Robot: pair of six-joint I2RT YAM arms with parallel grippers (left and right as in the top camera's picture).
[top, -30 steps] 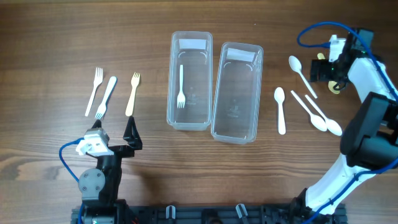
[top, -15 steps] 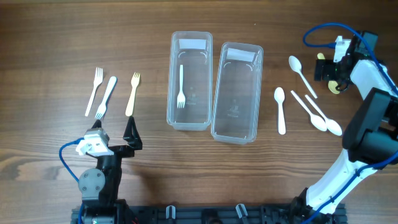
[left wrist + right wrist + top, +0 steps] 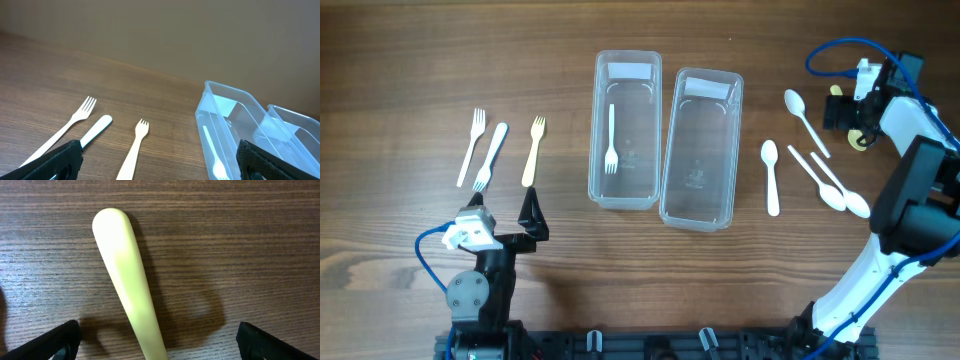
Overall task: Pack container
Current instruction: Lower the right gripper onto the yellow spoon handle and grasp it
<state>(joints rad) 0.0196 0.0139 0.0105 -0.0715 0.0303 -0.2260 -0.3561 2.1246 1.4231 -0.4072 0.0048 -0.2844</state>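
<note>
The right pincer (image 3: 160,347) hangs low over the counter (image 3: 420,60) near its far right side, fingers set wide apart and gripping nothing. Between them a pale yellow utensil (image 3: 127,275) lies flat on the wood, rounded end pointing away from the wrist camera. Whether that end is a handle tip or a narrow bowl cannot be told. Four white spoons (image 3: 806,120) lie just beside it, towards the middle.

Two clear tubs stand side by side at the centre. The left container (image 3: 640,170) holds one white fork (image 3: 610,140), and the right container (image 3: 700,150) looks bare. Three more forks (image 3: 533,150) lie well to the left. The left pincer (image 3: 504,215) sits in front of them near the front edge, fingers apart and holding nothing.

The yellow piece is probably very light, thin moulded plastic, stiff along its length but with some spring. It looks smooth enough to slip, and because it lies flat there is little to get under. The best hold seems to be across the narrow shaft near the middle, with the fingers closing on its two side edges. A grip near one end would probably let it swivel or flick away. The squeeze should be firm but gentle. The empty right tub seems the likely home for it
</note>
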